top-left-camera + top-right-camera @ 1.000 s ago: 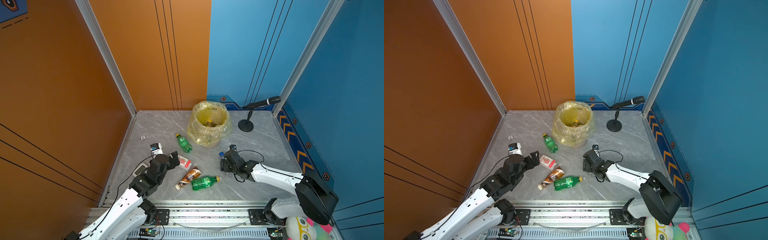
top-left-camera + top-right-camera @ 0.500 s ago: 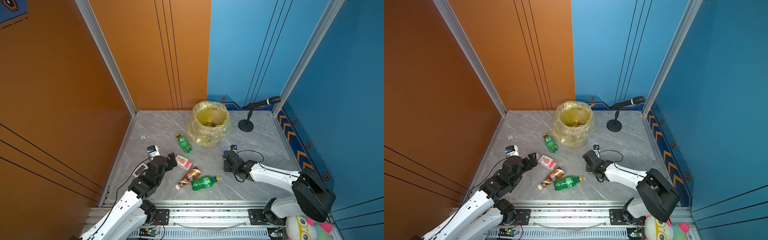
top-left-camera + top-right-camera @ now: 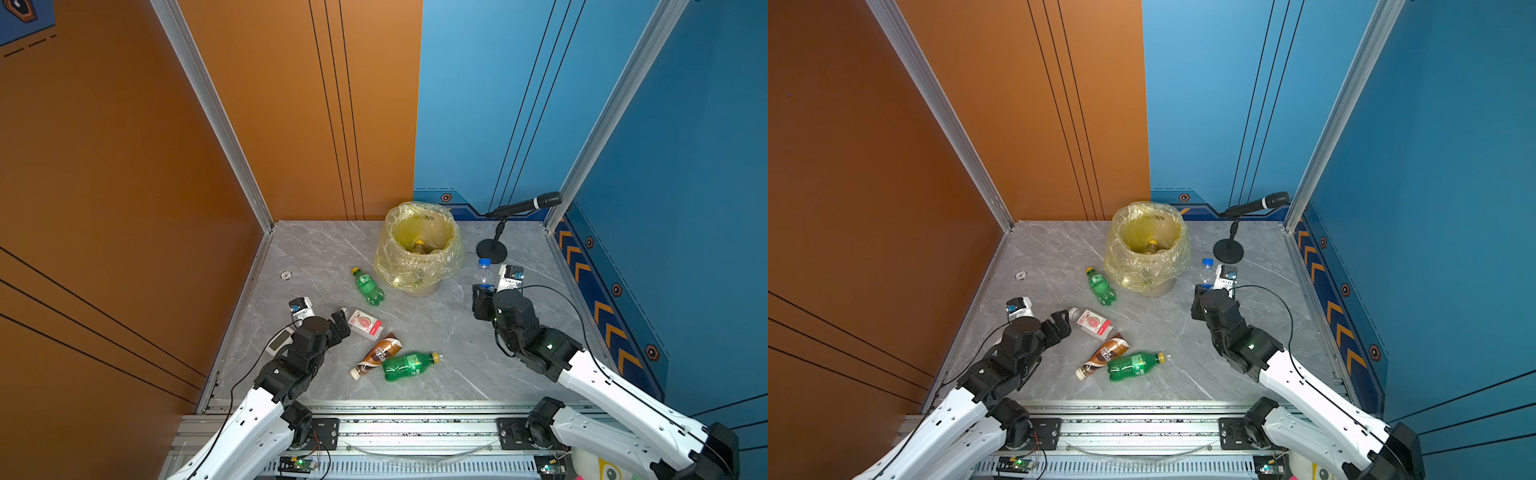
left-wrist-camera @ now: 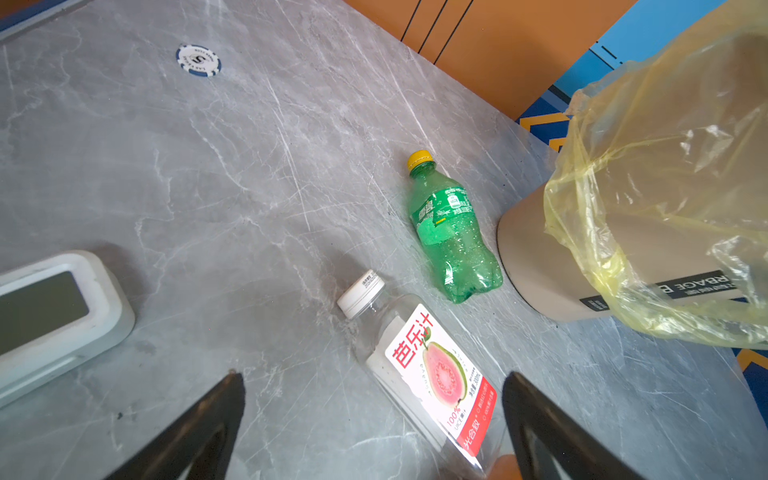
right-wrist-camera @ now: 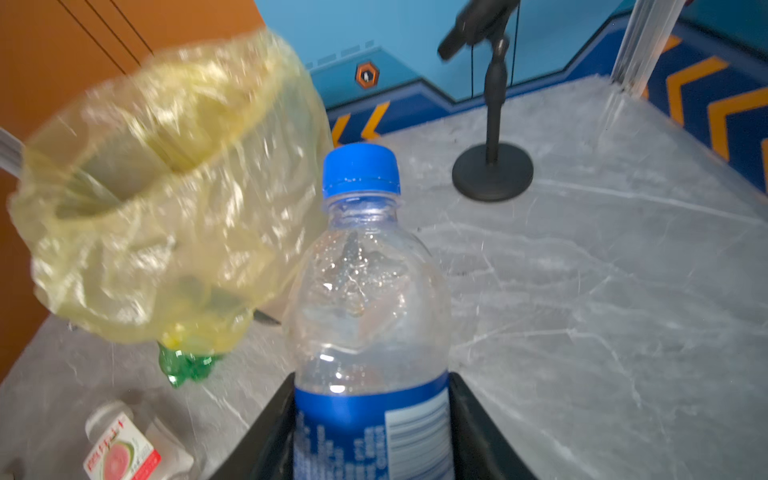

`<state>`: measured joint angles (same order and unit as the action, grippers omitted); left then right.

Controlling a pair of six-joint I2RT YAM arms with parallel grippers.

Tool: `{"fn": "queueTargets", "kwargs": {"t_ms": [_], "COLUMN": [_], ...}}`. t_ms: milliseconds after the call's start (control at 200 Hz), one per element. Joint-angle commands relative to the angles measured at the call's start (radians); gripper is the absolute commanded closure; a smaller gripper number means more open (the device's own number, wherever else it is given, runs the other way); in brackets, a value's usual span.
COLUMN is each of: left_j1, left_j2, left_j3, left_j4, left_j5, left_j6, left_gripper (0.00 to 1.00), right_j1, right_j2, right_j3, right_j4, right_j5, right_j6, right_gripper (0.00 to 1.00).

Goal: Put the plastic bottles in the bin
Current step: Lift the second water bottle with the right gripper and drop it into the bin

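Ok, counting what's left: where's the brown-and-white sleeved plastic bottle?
In both top views the brown-and-white sleeved bottle lies on its side, front middle, between the squarish white-capped bottle and the nearer green yellow-capped bottle.

Bright even light, soft shadows, bin (image 5: 137, 257) blurred in right wrist view

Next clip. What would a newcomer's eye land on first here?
The yellow-bagged bin at the back of the table, with a yellow-capped bottle already inside. Right of it the right gripper is shut on a blue-capped bottle. The left gripper stands open at a white-capped bottle, one of four lying on the table.
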<state>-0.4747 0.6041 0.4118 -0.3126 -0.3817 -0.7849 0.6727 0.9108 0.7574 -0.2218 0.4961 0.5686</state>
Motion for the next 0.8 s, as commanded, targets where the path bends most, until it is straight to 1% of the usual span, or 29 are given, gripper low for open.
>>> {"fn": "queueTargets", "kwargs": {"t_ms": [0, 160, 280, 461, 581, 641, 796], "left_j1": [0.019, 0.042, 0.055, 0.064, 0.071, 0.073, 0.082], "left_j2": [-0.024, -0.038, -0.046, -0.063, -0.074, -0.082, -0.102], "left_j3": [-0.026, -0.029, -0.034, -0.045, -0.047, -0.047, -0.047], "left_j4": [-0.025, -0.04, -0.045, -0.05, -0.062, -0.069, -0.086], "left_j5": [0.031, 0.047, 0.059, 0.067, 0.076, 0.076, 0.076], "left_j6": [-0.023, -0.02, -0.022, -0.028, -0.028, -0.031, -0.031], "left_gripper": [0.02, 0.02, 0.02, 0.02, 0.02, 0.02, 0.02], "right_j1": [-0.02, -0.027, -0.028, -0.033, -0.044, -0.05, -0.055], "right_j2": [0.026, 0.127, 0.24, 0.455, 0.62, 0.687, 0.79], "right_j3": [0.077, 0.195, 0.32, 0.519, 0.683, 0.739, 0.833], "right_j4": [0.044, 0.099, 0.14, 0.233, 0.218, 0.214, 0.208], "right_j5": [0.041, -0.024, -0.091, -0.181, -0.239, -0.255, -0.294], "right_j6": [-0.089, -0.149, -0.198, -0.264, -0.285, -0.287, -0.284], "right_gripper": [0.48, 0.48, 0.48, 0.47, 0.47, 0.47, 0.47]}}
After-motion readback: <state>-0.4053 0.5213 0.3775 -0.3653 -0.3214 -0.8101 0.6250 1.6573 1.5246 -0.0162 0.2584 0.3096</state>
